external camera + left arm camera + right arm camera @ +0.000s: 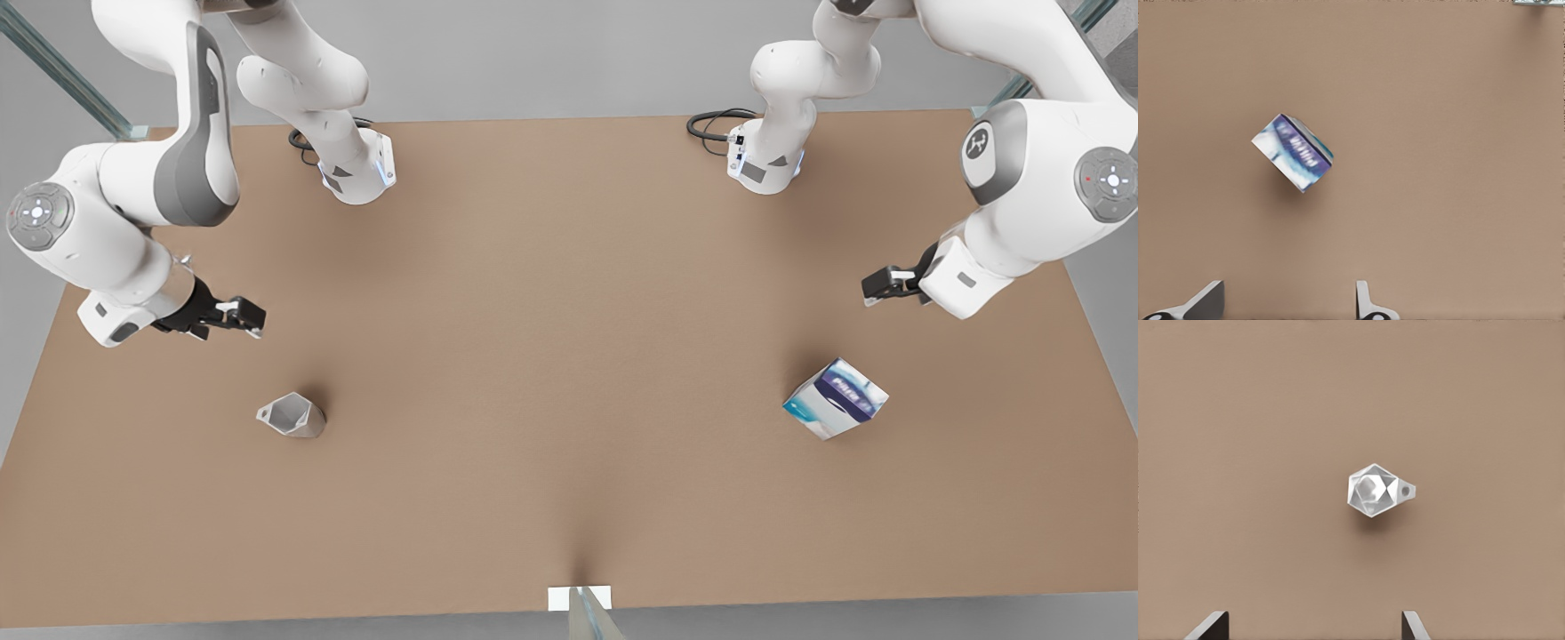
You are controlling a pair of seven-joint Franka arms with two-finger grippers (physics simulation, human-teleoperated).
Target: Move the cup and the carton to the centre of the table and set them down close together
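The silvery faceted cup [293,415] stands on the brown table [551,356] toward the front view's left, its tab handle pointing left; it also shows from above [1373,491]. My right gripper [249,317] hovers open above and behind it, fingers [1215,625] spread wide with nothing between. The white carton with the dark blue panel [836,398] sits toward the front view's right, turned at an angle [1293,153]. My left gripper [876,286] hangs open above and behind the carton, its fingers [1363,297] apart and holding nothing.
Both arm bases [360,169] [765,160] stand at the table's far edge with black cables [711,120] beside them. A small white tag [580,597] sits at the near edge. Wide bare tabletop lies between the cup and the carton.
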